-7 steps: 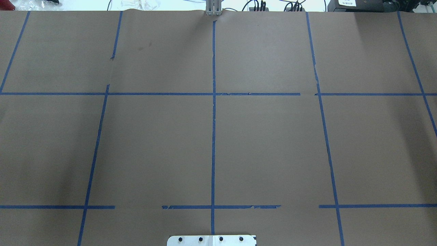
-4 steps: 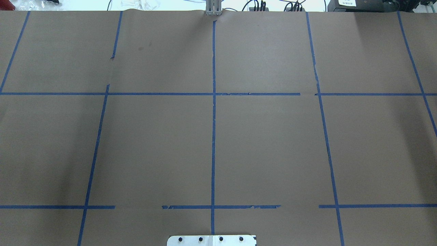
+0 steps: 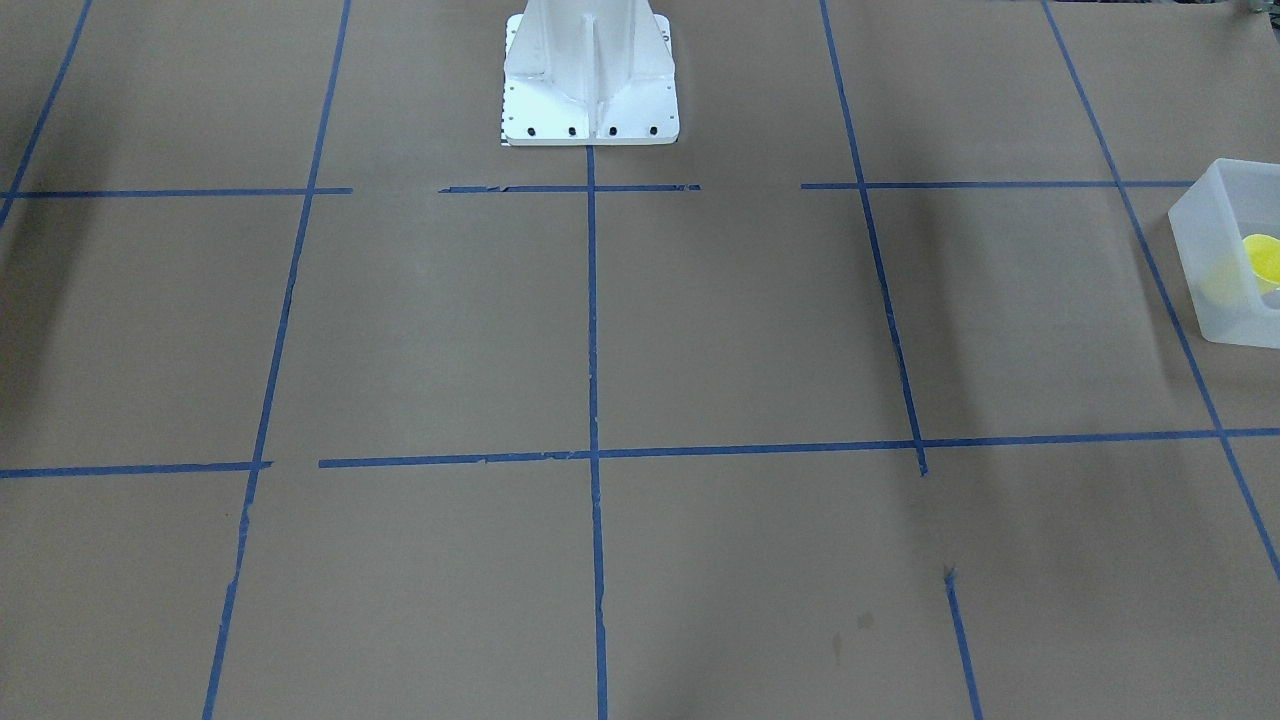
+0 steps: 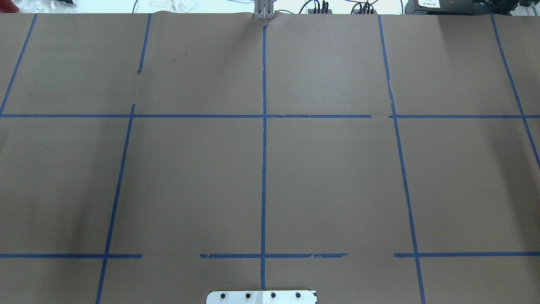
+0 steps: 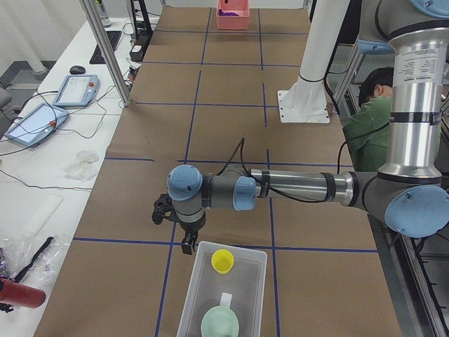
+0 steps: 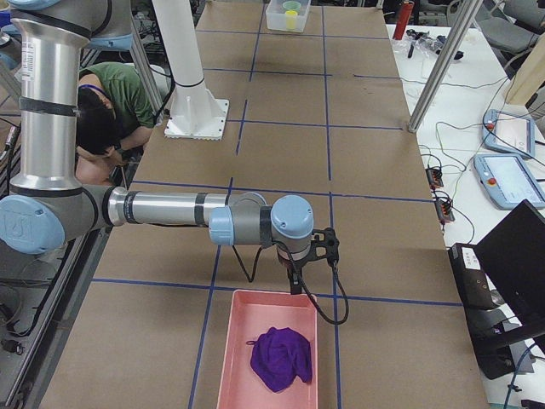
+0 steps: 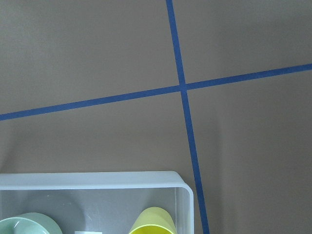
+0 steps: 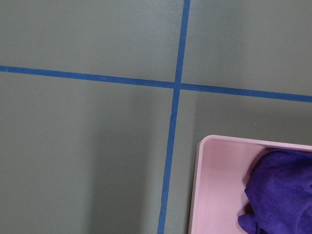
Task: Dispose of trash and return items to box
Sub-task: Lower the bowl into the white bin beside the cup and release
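- From the camera at the robot's left end of the desk (image 5: 231, 84), the frosted box (image 5: 191, 303) lay nearest. The green bowl (image 5: 219, 324) sat at its near end and the yellow cup (image 5: 222, 261) upright at its far end, apart from each other.
- Just beyond the box's far left corner hung the left pincer (image 5: 187, 246), pointing down, above the brown paper and outside the rim. Only the side view showed it, so I cannot tell how wide it stood. Nothing could be seen in it.
- Farther on, the middle of the desk showed brown paper crossed by blue tape (image 4: 264, 169), with the white robot base (image 3: 590, 90) at the right edge.
- At the far end lay the pink tray (image 6: 247, 358) with a crumpled purple cloth (image 6: 279, 358) inside. The right pincer (image 6: 294, 281) hovered just outside the tray's rim. It too showed only in a side view, so its opening cannot be told.
- Judgement: both items were in the box and the cloth, likely the trash, was in the tray, so the sorting looked finished or nearly so.
- The step in hand seemed to be the arms hanging clear of their containers.
- The next move probably called for no grasp, only lifting each arm straight up before swinging it, so that neither the box wall nor the tray rim was knocked.
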### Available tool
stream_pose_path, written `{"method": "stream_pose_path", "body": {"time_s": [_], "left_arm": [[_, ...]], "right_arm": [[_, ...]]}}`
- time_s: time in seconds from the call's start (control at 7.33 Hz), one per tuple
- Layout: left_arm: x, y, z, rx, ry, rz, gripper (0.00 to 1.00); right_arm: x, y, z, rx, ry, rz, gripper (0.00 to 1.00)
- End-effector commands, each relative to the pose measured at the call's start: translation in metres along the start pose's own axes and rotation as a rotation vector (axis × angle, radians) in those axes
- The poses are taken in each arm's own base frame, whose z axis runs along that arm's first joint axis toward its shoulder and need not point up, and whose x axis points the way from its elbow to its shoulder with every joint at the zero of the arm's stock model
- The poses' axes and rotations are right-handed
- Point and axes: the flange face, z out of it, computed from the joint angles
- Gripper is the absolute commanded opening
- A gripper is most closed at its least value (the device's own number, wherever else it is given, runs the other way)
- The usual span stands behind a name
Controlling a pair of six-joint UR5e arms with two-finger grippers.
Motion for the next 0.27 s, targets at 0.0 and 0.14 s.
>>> {"method": "stream_pose_path", "body": {"time_s": [0.0,0.14], "left_arm": [[0.0001,-0.0001,0.0000,0.001,0.001,0.001,1.00],[-0.0004,0.0001,-0.0005,0.002,0.001,0.000,1.00]], "right_arm": [[0.0005,0.0009,0.0002,0.000,0.000,0.001,1.00],[0.0005,0.0009,0.0002,0.000,0.000,0.001,1.00]]}}
